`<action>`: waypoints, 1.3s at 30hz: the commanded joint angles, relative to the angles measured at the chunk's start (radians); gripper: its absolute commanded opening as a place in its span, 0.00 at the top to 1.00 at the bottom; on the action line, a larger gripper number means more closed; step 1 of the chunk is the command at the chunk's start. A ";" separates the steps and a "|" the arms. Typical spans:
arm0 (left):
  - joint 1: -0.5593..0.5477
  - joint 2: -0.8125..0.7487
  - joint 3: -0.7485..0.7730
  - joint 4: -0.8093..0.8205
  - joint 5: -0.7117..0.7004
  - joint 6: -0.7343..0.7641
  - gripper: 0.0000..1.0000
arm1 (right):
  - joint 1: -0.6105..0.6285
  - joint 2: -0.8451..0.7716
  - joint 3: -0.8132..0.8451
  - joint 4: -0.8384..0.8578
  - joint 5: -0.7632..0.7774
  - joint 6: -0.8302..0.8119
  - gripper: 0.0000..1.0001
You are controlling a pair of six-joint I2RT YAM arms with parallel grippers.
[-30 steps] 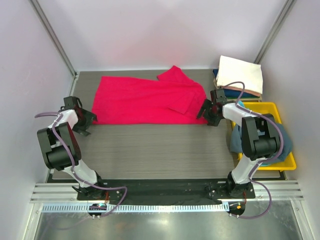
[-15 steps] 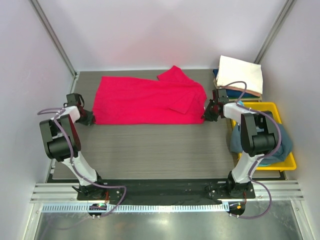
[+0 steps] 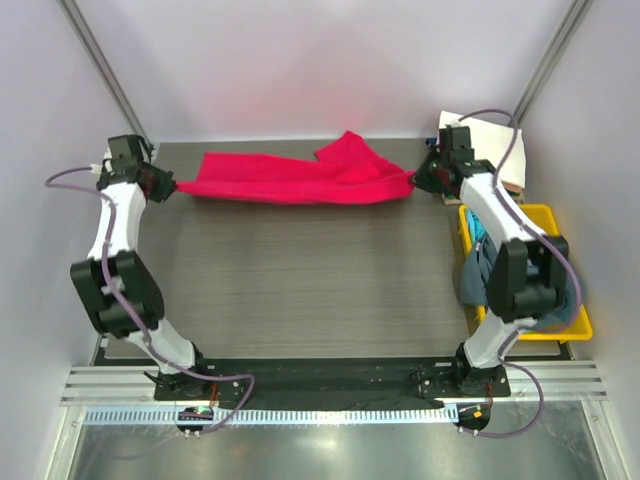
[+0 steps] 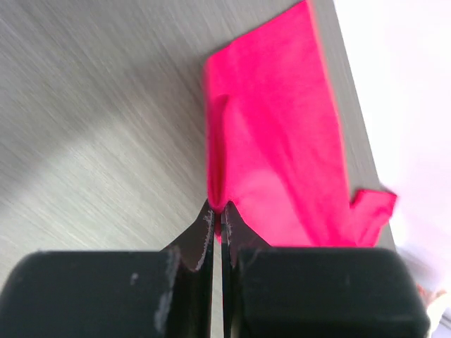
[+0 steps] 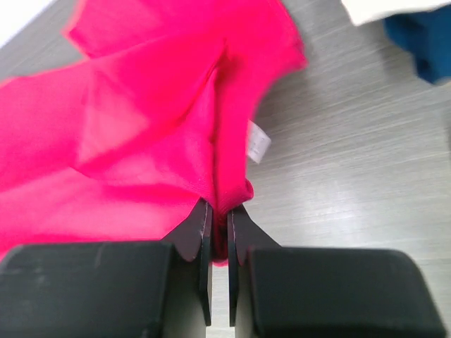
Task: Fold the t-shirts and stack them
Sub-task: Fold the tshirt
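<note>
The crimson-pink t-shirt [image 3: 290, 178] hangs stretched between both arms above the far part of the table. My left gripper [image 3: 168, 185] is shut on its left corner, and the pinched cloth [image 4: 268, 155] runs away from the closed jaws in the left wrist view. On the opposite side my right gripper [image 3: 415, 182] is shut on the shirt's right corner; pink fabric [image 5: 141, 120] with a white label [image 5: 258, 144] fills the right wrist view. A cream-white folded t-shirt [image 3: 490, 140] lies on a navy one [image 5: 421, 39] at the far right. A blue-grey t-shirt [image 3: 560, 290] fills the tray.
The yellow plastic tray [image 3: 575, 325] stands at the right edge of the table. White walls enclose the back and both sides. The grey wood-grain tabletop [image 3: 300, 280] spreads in front of the lifted shirt.
Both grippers shut on the pink shirt's near corners and rose toward the back, lifting its front edge off the table. The shirt went from flat to a narrow hanging band.
</note>
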 commanded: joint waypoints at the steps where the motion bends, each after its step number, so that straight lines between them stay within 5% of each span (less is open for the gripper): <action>1: 0.018 -0.163 -0.135 -0.094 -0.027 0.046 1.00 | -0.010 -0.143 -0.153 -0.071 0.048 -0.002 0.99; 7: 0.074 -0.359 -0.540 -0.038 0.016 0.047 1.00 | -0.007 -0.310 -0.531 -0.001 0.040 0.048 0.99; 16: 0.180 -0.611 -0.734 -0.171 0.030 0.063 0.96 | -0.016 -0.584 -0.833 -0.036 0.085 0.150 0.94; 19: 0.199 -0.681 -0.740 -0.242 0.019 0.061 0.88 | -0.016 -0.684 -0.892 -0.054 0.077 0.201 0.71; 20: 0.214 -0.697 -0.742 -0.260 0.021 0.061 0.83 | -0.016 -0.710 -0.900 -0.073 0.074 0.210 0.50; 21: 0.223 -0.712 -0.744 -0.276 0.030 0.064 0.77 | -0.018 -0.733 -0.903 -0.087 0.074 0.221 0.40; 22: 0.229 -0.735 -0.741 -0.299 0.045 0.069 0.59 | -0.016 -0.781 -0.903 -0.119 0.072 0.233 0.34; 25: 0.237 -0.766 -0.699 -0.345 0.102 0.081 0.35 | -0.018 -0.845 -0.856 -0.179 0.092 0.230 0.26; 31: 0.248 -0.780 -0.578 -0.330 0.215 0.202 0.28 | -0.015 -0.913 -0.630 -0.208 0.031 0.148 0.25; 34: 0.245 -0.732 -0.504 -0.356 0.229 0.329 0.23 | -0.007 -0.762 -0.442 -0.183 -0.004 0.048 0.24; 39: 0.093 -0.692 -0.490 -0.342 0.044 0.360 0.23 | 0.030 -0.415 -0.130 -0.156 0.005 -0.090 0.23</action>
